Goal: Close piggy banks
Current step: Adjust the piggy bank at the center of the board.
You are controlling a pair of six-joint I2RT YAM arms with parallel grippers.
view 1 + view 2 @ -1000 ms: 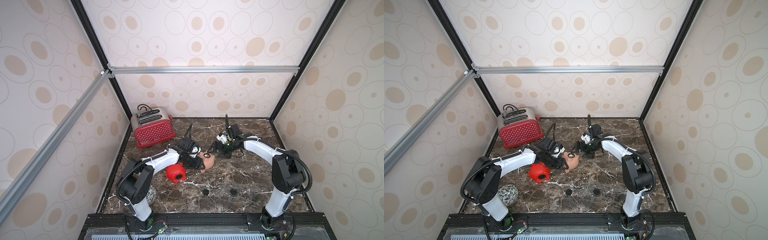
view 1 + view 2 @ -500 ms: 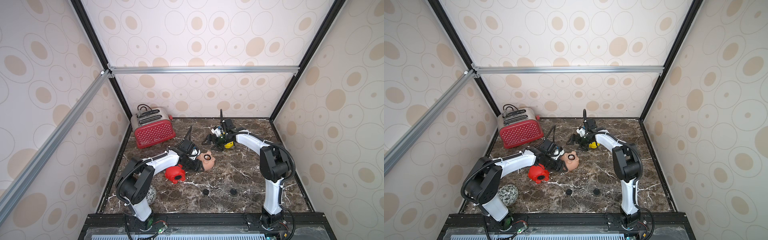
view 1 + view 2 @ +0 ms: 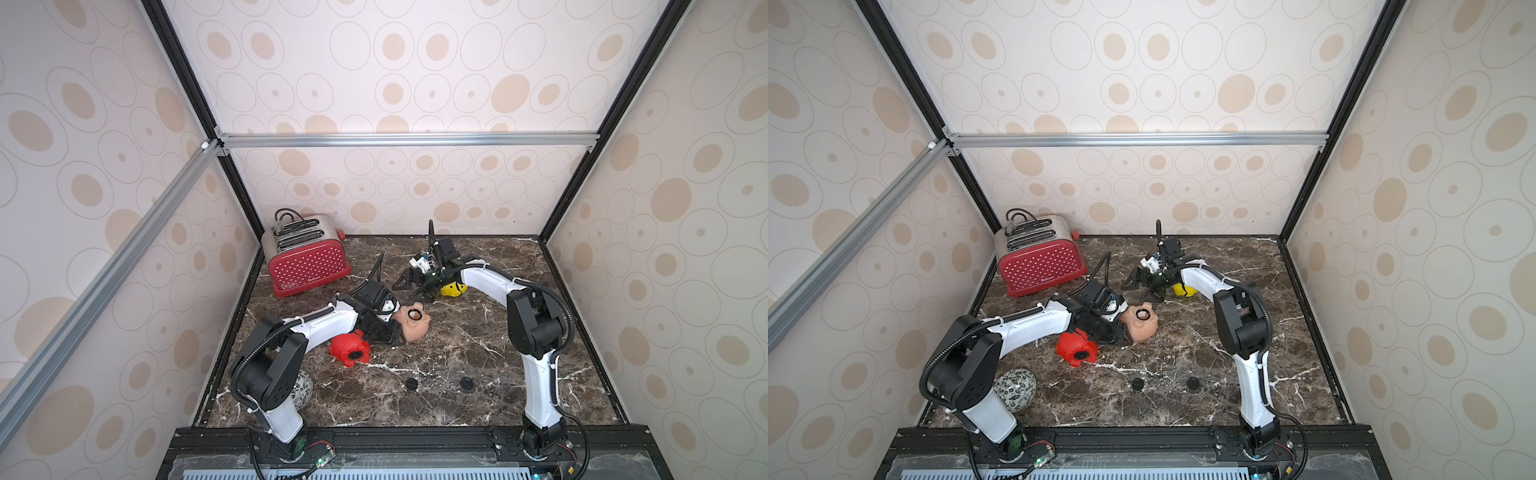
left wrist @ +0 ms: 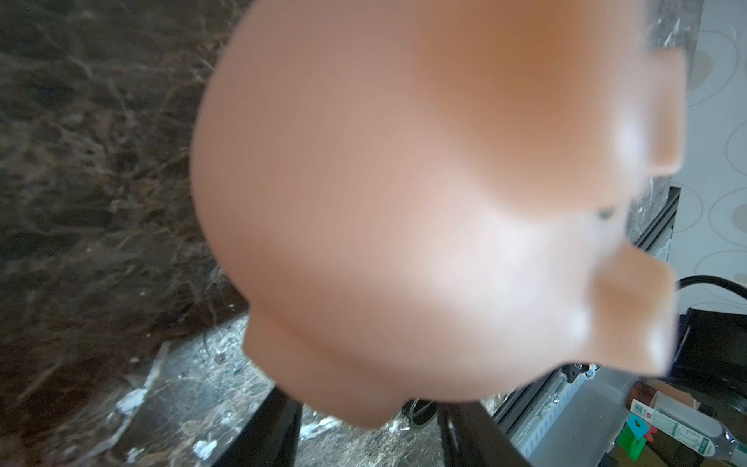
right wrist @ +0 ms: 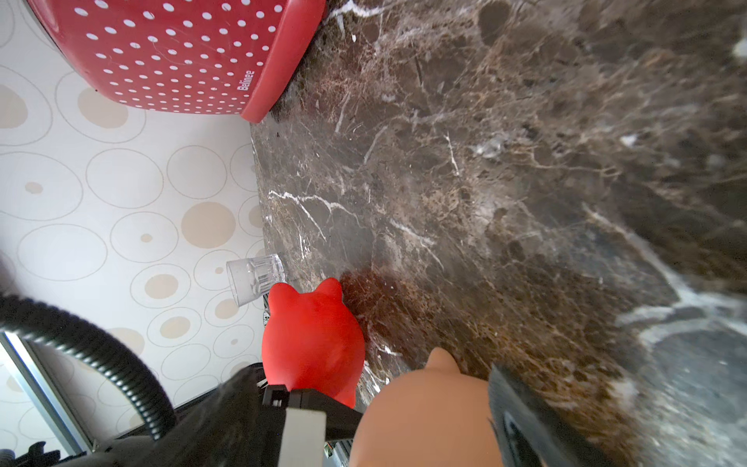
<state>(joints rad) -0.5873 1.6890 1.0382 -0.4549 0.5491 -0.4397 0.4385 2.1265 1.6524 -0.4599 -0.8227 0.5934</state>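
Here, left pincer (image 3: 398,325) clamped on the peach-pink pig (image 3: 414,323), round hole facing up, at the middle of the table (image 3: 457,349), red pig (image 3: 349,352) lying just beside that arm, right pincer (image 3: 412,289) spread wide beside the yellow pig (image 3: 454,289), farther back.

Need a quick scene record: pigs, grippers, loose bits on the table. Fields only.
left gripper: shut on peach-pink pig, its belly hole up with a black ring in it
right gripper: open, empty, beside yellow pig
red pig: lying on table, round hole facing front
black round pieces: two, loose near the front
toaster: back left corner
patterned ball: front left corner
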